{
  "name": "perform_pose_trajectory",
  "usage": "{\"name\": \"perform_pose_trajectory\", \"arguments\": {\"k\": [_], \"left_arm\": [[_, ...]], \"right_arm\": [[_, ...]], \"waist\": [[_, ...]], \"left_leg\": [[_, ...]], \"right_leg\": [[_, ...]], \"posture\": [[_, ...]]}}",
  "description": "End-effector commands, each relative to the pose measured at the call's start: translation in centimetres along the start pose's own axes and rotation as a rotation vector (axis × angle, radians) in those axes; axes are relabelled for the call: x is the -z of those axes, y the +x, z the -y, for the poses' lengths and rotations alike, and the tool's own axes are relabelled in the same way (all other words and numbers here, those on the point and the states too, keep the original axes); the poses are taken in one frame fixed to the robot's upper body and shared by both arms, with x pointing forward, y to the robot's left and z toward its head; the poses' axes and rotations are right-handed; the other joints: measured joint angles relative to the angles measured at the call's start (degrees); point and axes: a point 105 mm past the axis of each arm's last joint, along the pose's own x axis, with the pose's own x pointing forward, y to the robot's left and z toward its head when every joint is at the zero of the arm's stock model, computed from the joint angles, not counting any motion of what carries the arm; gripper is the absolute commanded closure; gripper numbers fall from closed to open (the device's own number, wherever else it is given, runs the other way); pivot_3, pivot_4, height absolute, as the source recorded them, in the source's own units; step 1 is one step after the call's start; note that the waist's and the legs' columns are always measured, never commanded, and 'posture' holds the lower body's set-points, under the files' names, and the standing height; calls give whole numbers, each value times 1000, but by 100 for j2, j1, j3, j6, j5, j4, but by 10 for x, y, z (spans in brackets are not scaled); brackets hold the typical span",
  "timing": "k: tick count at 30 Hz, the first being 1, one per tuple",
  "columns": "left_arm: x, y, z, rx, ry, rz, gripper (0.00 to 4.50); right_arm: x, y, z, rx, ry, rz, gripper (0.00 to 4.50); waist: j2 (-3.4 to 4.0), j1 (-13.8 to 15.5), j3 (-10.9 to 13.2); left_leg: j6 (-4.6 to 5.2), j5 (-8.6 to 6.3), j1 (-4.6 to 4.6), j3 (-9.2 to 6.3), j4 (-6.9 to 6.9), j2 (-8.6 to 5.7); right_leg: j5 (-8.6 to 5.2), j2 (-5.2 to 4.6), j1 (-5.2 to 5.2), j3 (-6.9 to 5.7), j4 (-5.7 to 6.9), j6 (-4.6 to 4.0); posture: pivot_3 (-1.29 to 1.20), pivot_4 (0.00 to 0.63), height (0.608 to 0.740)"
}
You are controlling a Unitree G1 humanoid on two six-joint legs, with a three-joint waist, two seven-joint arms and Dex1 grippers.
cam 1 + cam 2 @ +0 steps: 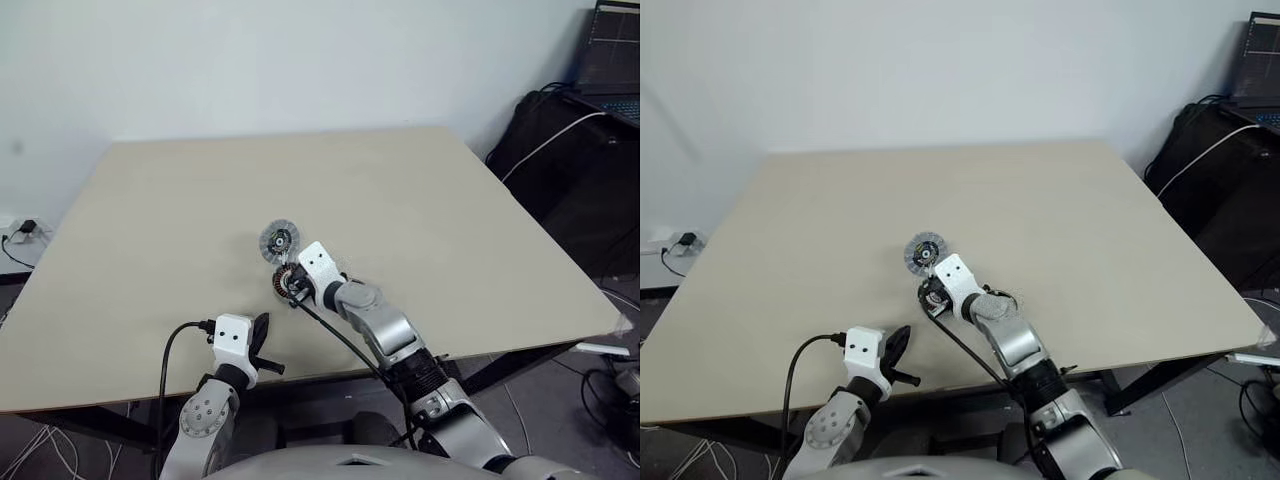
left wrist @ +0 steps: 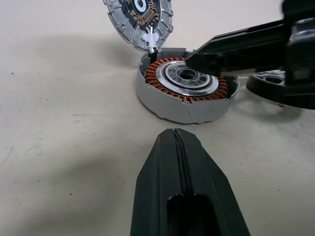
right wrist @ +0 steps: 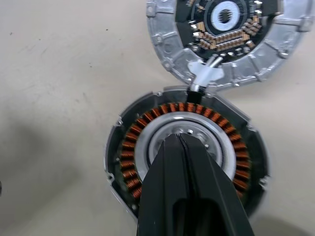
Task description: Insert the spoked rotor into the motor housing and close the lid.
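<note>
The motor housing [image 2: 172, 110] lies on the table near the front, showing its copper windings [image 3: 129, 162] and silver centre. Its lid [image 1: 277, 240] is swung open on a hinge at the far side, inner face up [image 3: 167, 39]. My right gripper [image 3: 179, 138] is shut, with its tip over the housing's silver centre. In the left wrist view the spoked rotor [image 2: 266, 87] lies on the table beside the housing, partly hidden behind the right gripper [image 2: 189, 60]. My left gripper [image 1: 263, 322] is shut and empty, a short way nearer than the housing, pointing at it [image 2: 174, 133].
The beige table [image 1: 420, 200] spreads wide around the parts; its front edge runs just behind my left gripper. A black bag [image 1: 570, 170] with a white cable and a laptop [image 1: 612, 60] stand off the table to the right.
</note>
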Motion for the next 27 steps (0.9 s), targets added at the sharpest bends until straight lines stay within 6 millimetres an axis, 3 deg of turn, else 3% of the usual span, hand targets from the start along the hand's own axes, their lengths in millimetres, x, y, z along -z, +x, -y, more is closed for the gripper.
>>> {"name": "perform_pose_trajectory", "arguments": {"k": [1,8,18,27], "left_arm": [[-6,1,2,4,-9,24,4500],[-6,1,2,0,-10,24,4500],[-6,2,3,8,-9,23,4500],[-5,3,3,14,-9,20,4500]], "right_arm": [[-20,4,0,11,-35,62,4479],[-20,8,4,24,-39,60,4479],[-4,3,23,73,-36,14,4479],[-6,1,20,69,-29,34,4479]], "waist": [[0,-1,0],[0,-2,0],[4,-3,-3],[6,-3,-5]], "left_leg": [[0,0,0,0,0,0],[-6,-3,0,-1,0,0],[-9,-5,1,-1,0,-1],[0,0,2,0,1,-1]], "right_leg": [[0,0,0,0,0,0],[0,-1,0,0,0,0],[1,-3,0,0,2,-1],[0,-2,1,1,3,-1]], "posture": [[0,0,740],[0,0,740],[0,0,740],[0,0,740]]}}
